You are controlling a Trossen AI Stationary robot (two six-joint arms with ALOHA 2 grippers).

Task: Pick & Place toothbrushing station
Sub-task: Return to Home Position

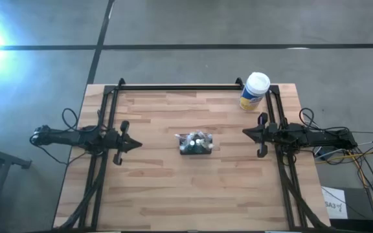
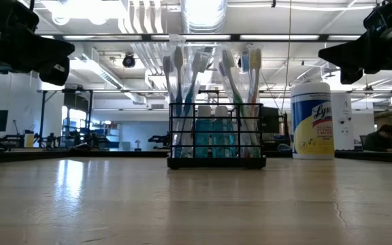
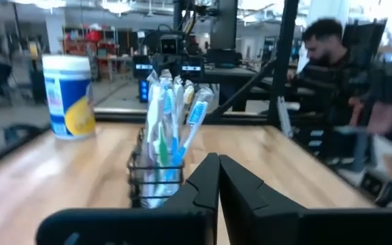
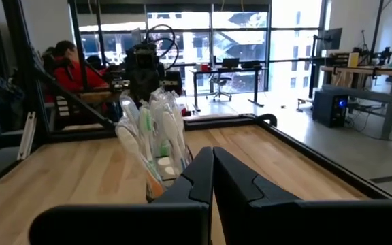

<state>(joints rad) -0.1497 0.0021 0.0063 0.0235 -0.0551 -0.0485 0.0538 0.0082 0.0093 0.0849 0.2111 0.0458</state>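
While the step in hand is judged to be the return to the home position, the left gripper (image 1: 133, 145) is hanging between the tabletop's (image 1: 173, 200) left edge and the toothbrushing station (image 1: 195, 144), and the right gripper (image 1: 246, 133) between the station and the right edge. Each is pointing inward at the station and is well apart from it. Both pairs of fingers are lying together, holding nothing — the wrist views are showing the tips meeting. To do the step well, each arm should be drawing straight back toward its own edge, keeping raised above the brush heads and making no sweep across the middle. The right arm should also be keeping clear of the yellow canister (image 1: 254, 90) standing near the far right corner. The station is standing at the middle of the tabletop, flat on its base, its long axis running parallel to the far edge. Its open top is facing upward, and the toothbrushes (image 2: 182, 82) are standing in it heads up — some leaning slightly.
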